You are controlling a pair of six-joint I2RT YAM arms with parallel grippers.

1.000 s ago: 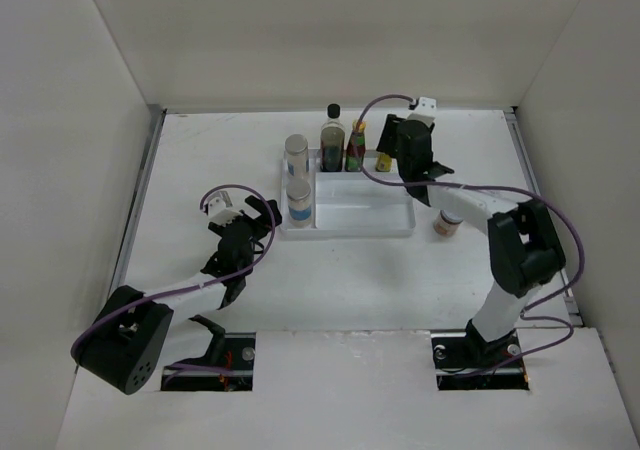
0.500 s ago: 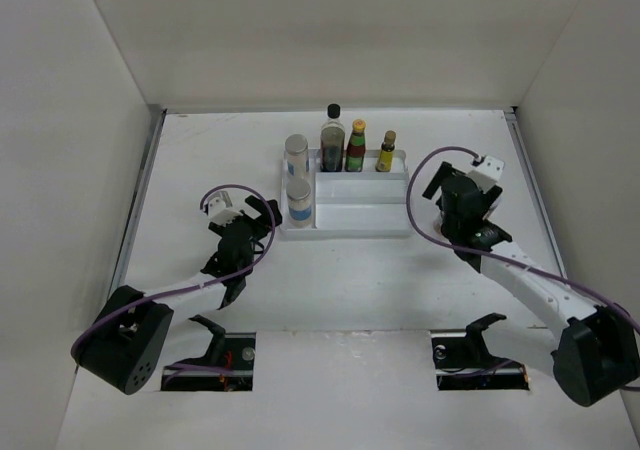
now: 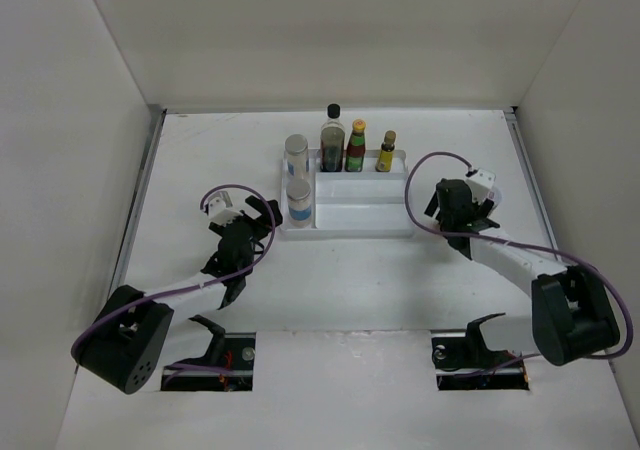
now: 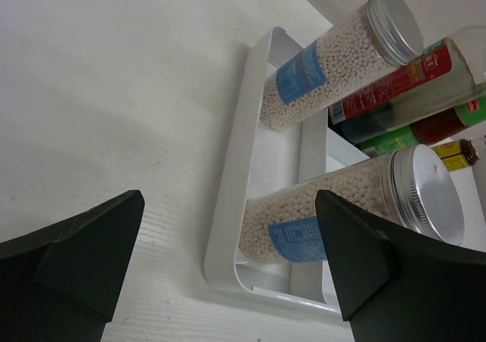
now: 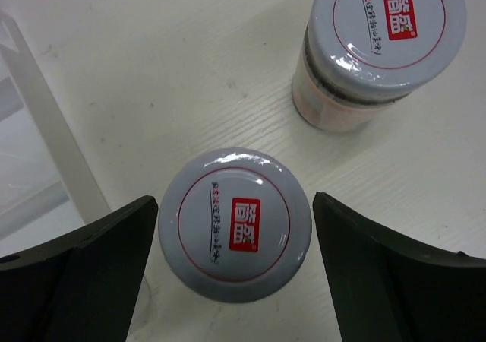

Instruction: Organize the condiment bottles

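In the white tray (image 3: 350, 232), the tall dark black-capped bottle (image 3: 332, 136), the yellow-capped red-green bottle (image 3: 356, 148) and the small yellow-labelled bottle (image 3: 385, 154) stand along the back row. Two grey-lidded jars of white beads (image 3: 296, 156) (image 3: 298, 201) fill the left section. My right gripper (image 3: 452, 206) hangs open right of the tray. In its wrist view the gripper (image 5: 234, 205) straddles one pinkish spice jar (image 5: 235, 239) with gaps on both sides. The other spice jar (image 5: 380, 45) stands beyond. My left gripper (image 4: 228, 262) is open and empty by the tray's left rim (image 4: 228, 197), facing the nearer bead jar (image 4: 334, 216).
The tray's right rim (image 5: 53, 140) lies just left of the straddled jar. White walls enclose the table on three sides. The large front compartment of the tray (image 3: 365, 213) holds nothing.
My right arm left the small yellow-labelled bottle standing in the tray's back row, swung out right, then came in over the spice jars. The left arm has stayed still.
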